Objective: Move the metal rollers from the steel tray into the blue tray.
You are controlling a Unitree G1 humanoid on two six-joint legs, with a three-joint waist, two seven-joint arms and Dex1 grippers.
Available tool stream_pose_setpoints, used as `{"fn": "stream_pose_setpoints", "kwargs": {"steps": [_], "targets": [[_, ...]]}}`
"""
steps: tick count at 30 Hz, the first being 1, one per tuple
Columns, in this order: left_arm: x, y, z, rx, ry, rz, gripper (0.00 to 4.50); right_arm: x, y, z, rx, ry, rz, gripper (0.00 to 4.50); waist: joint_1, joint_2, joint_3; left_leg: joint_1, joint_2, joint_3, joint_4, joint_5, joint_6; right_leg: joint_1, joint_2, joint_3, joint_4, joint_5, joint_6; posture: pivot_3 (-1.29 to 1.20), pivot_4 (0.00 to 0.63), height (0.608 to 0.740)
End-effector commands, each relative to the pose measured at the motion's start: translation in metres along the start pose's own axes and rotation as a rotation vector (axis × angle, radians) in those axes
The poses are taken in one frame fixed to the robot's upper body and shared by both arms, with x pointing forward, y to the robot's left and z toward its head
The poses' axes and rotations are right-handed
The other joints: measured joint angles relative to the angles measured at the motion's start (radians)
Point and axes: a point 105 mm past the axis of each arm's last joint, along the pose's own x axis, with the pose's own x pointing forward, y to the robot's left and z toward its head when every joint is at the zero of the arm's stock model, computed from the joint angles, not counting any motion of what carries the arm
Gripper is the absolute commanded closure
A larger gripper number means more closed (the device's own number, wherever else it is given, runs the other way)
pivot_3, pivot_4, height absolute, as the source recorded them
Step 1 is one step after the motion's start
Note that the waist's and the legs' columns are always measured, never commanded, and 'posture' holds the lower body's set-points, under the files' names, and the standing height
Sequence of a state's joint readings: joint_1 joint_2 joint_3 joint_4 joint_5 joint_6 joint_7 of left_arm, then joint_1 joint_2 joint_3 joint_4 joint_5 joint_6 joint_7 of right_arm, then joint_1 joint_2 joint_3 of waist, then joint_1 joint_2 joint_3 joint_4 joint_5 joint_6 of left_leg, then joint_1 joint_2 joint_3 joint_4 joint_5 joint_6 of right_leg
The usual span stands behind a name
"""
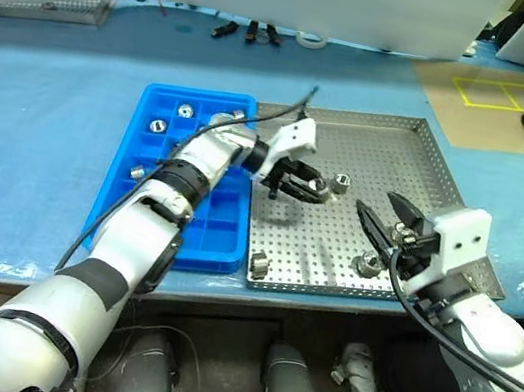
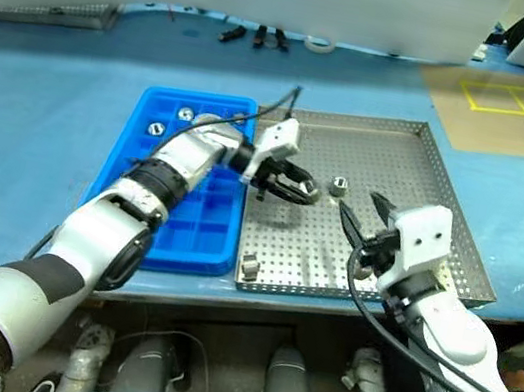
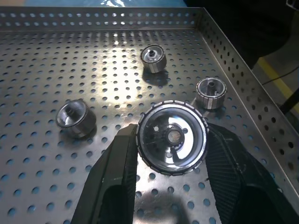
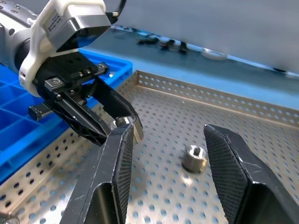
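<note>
The right gripper (image 1: pixel 386 223) hangs over the near right part of the steel tray (image 1: pixel 432 155), its two black fingers spread apart with nothing between them. A loose metal roller (image 1: pixel 365 266) sits on the perforated floor just beneath and beside those fingers, so the right arm is plainly the nearer one for that piece. Another roller (image 1: pixel 257 265) stands at the tray's near left corner, close to the rim that borders the blue tray (image 1: pixel 158 96).

Further in, toward the middle of the steel tray, the left gripper (image 1: pixel 303 184) reaches across from the blue tray's side, pointing toward the right and slightly downward. Its fingers are drawn narrow around a ribbed metal roller (image 3: pixel 172 137), which the left wrist view shows clamped by its sides with the bore facing the camera. This held roller appears lifted clear of the floor, though the exact clearance cannot be judged. Just past the fingertips lies one more loose roller (image 1: pixel 342 181).

The relation that matters: the blue tray lies to the left of the held roller, back along the left forearm, so the carry likely runs leftward over the shared rim. Several rollers (image 1: pixel 185 110) already rest in compartments near the blue tray's far end, while the near compartments look free.
</note>
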State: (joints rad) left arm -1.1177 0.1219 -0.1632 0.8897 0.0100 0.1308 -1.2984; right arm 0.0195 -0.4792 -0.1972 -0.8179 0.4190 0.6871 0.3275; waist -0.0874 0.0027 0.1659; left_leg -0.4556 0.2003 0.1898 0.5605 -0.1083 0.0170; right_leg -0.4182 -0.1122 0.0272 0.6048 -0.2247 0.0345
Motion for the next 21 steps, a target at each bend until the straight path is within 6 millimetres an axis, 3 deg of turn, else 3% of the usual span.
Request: {"fn": "stream_pose_setpoints", "kwargs": {"steps": [1,4,9,13,17,21], "targets": [[-0.037,0.019,0.013,-0.002,-0.060,0.176,2.81,0.018,0.009,0.012,-0.005,-0.054,0.114,2.03,0.022,0.000,0.000,0.001,0.001,0.001,0.000,0.000,0.000,0.000,0.001,0.000,0.000,0.000,0.000,-0.26,0.150,0.740],[-0.073,0.025,0.003,-0.029,-0.054,0.316,2.81,0.037,0.016,0.018,-0.002,-0.079,0.221,2.03,0.057,0.001,0.000,0.002,0.004,0.002,0.000,0.001,-0.002,-0.001,0.002,0.000,0.002,0.001,-0.001,-0.18,0.150,0.740],[-0.120,0.007,-0.017,-0.068,-0.021,0.483,2.81,0.066,0.031,0.026,-0.009,-0.115,0.393,2.03,0.127,0.001,0.000,0.004,0.005,0.002,-0.006,0.003,-0.005,-0.001,0.002,-0.001,0.002,0.001,-0.002,0.00,0.150,0.740],[-0.139,-0.018,-0.028,-0.090,0.001,0.538,2.81,0.077,0.040,0.032,-0.005,-0.140,0.469,2.03,0.186,0.001,0.001,0.002,0.006,0.002,-0.009,0.004,-0.007,-0.002,0.002,-0.004,0.002,0.000,-0.002,0.08,0.150,0.740],[-0.154,-0.048,-0.037,-0.139,0.012,0.583,2.81,0.080,0.066,0.043,-0.004,-0.176,0.581,2.03,0.210,0.001,0.000,0.002,0.006,0.002,-0.011,0.005,-0.008,-0.002,0.001,-0.005,0.002,0.000,-0.002,0.15,0.150,0.740],[-0.161,-0.064,-0.047,-0.192,0.026,0.638,2.81,0.091,0.067,0.049,-0.018,-0.181,0.569,2.03,0.220,0.001,0.000,0.004,0.006,0.001,-0.017,0.010,-0.015,-0.004,0.002,-0.007,0.004,0.000,-0.002,0.19,0.150,0.740]]}}
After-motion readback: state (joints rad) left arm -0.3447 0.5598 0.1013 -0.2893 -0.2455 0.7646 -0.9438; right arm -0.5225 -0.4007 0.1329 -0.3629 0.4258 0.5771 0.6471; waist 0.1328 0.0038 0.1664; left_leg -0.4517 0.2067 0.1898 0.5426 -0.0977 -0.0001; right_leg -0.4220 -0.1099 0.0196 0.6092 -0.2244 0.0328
